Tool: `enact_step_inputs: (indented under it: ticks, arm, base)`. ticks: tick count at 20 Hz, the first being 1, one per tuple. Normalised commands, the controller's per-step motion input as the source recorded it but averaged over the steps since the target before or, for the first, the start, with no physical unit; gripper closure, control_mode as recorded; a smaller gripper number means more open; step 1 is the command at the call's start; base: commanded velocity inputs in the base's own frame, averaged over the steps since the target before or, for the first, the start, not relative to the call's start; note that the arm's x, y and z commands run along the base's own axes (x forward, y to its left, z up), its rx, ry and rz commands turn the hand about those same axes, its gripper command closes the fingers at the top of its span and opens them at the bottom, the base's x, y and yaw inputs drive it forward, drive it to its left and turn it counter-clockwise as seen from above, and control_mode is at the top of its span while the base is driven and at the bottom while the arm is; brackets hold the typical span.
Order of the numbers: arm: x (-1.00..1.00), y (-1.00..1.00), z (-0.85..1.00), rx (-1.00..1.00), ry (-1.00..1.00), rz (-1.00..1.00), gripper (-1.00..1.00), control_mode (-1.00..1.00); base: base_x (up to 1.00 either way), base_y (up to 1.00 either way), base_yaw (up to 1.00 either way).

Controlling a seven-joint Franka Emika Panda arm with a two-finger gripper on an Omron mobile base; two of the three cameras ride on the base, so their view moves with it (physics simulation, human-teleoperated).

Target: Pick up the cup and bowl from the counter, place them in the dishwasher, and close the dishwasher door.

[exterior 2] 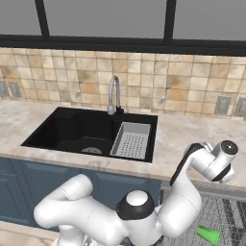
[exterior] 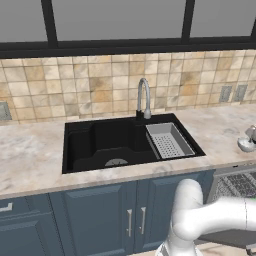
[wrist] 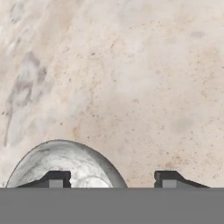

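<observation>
The pale glossy bowl [wrist: 65, 164] sits on the marbled counter [wrist: 131, 65] at the lower left of the hand view. My gripper [wrist: 113, 179] is open and low over it, with one fingertip [wrist: 57, 178] above the bowl's inside and the other outside its rim. In the left base view the bowl [exterior: 246, 145] rests near the counter's right end, under my hand. The green cup [exterior 2: 208, 234] lies on its side in the wire rack [exterior 2: 228, 211] of the open dishwasher. The dishwasher door [exterior: 232, 239] hangs open below the rack.
A black sink [exterior: 107, 145] with a grey strainer tray [exterior: 169, 140] and a faucet [exterior: 144, 100] lies left of the bowl. Dark blue cabinets [exterior: 100, 215] run under the counter. My white arm [exterior 2: 187, 192] bends over the dishwasher.
</observation>
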Motion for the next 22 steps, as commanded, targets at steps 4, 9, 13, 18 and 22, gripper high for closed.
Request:
enact_step_inputs:
  ticks: [4,9,13,18,22]
  arm:
    - [0.09,0.0,-0.2,0.04,0.0,0.0,1.0,-1.0]
    - [0.02,0.0,-0.02,0.04,0.0,0.0,1.0,-1.0]
    - [-0.12,-0.02,0.08,0.01,-0.01,0.0,1.0,-1.0]
    - [-0.48,-0.09,0.24,0.0,-0.04,0.0,1.0,-1.0]
    - [-0.56,-0.09,0.06,0.0,-0.04,0.0,1.0,-1.0]
  base:
    - [0.0,0.0,0.0]
    - [0.0,0.0,0.0]
    - [0.0,0.0,0.0]
    - [0.0,0.0,0.0]
    - [0.0,0.0,0.0]
